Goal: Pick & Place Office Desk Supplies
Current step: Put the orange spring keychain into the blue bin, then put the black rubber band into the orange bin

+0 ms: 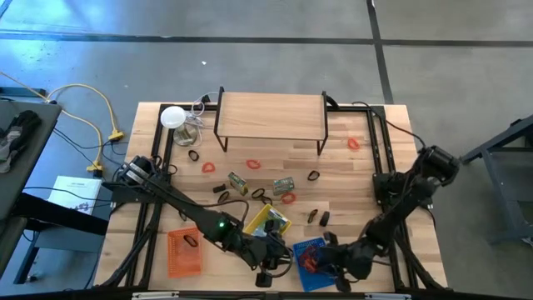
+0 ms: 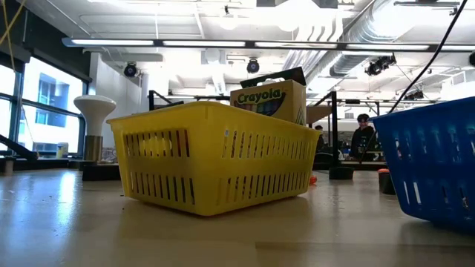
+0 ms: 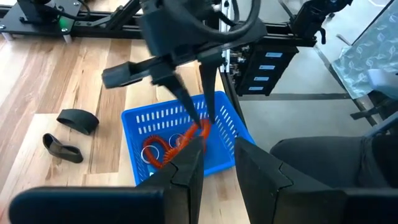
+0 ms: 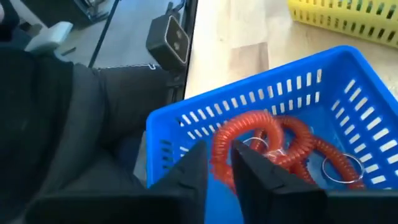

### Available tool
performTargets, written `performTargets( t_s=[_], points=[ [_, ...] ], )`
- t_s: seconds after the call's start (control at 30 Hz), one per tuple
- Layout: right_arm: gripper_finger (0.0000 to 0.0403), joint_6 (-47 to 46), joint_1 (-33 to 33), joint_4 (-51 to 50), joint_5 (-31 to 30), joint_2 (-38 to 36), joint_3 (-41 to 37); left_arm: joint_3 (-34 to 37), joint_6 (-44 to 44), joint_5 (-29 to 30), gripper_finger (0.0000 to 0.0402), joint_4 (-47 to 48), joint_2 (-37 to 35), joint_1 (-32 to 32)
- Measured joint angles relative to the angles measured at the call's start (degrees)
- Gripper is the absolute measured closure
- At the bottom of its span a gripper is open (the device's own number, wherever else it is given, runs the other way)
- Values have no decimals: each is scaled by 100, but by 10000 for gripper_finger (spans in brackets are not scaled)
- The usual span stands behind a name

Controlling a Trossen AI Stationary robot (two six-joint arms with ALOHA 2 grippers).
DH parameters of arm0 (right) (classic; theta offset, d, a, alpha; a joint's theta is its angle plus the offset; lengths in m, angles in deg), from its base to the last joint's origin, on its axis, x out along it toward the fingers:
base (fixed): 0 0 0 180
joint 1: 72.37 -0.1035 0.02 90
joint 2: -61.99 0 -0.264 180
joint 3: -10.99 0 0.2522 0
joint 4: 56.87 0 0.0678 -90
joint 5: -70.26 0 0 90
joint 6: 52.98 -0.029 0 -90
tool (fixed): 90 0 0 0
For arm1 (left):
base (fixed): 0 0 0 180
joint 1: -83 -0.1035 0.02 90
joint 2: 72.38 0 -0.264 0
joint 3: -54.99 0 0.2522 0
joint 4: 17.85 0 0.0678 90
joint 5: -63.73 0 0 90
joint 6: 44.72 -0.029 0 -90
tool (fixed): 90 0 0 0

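Hovering over the blue slotted plastic basket [image 1: 311, 260] at the counter's [image 1: 350, 179] near edge, the right pincer [image 4: 219, 163] grasps a coiled red cord [image 4: 249, 134]. The left pincer [image 3: 217, 163] beside it looks released and empty. Most supplies seem unsorted: thin red rubber-band loops [image 1: 253, 165] and small black clips [image 1: 314, 176] lie scattered across the middle.

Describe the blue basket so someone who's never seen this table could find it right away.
Start at the wooden table and go to its near edge, where both arms meet. The blue basket sits there, right of the yellow basket and far right of the orange one. It alone is blue and holds red coiled cords, with the right pincer over it.
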Motion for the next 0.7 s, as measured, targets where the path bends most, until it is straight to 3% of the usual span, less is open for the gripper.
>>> performTargets(
  t_s=[0.33,0.53,0.7],
  points=[
    [219,689,150,-104,-67,-472,0,0,15,-2,315,2,0,56],
    [227,1207,187,-1386,-895,-1449,4,0,93,-2,315,2,0,51],
    [246,-87,187,-3782,-1077,-2148,4,0,101,-2,315,2,0,51]
  ],
)
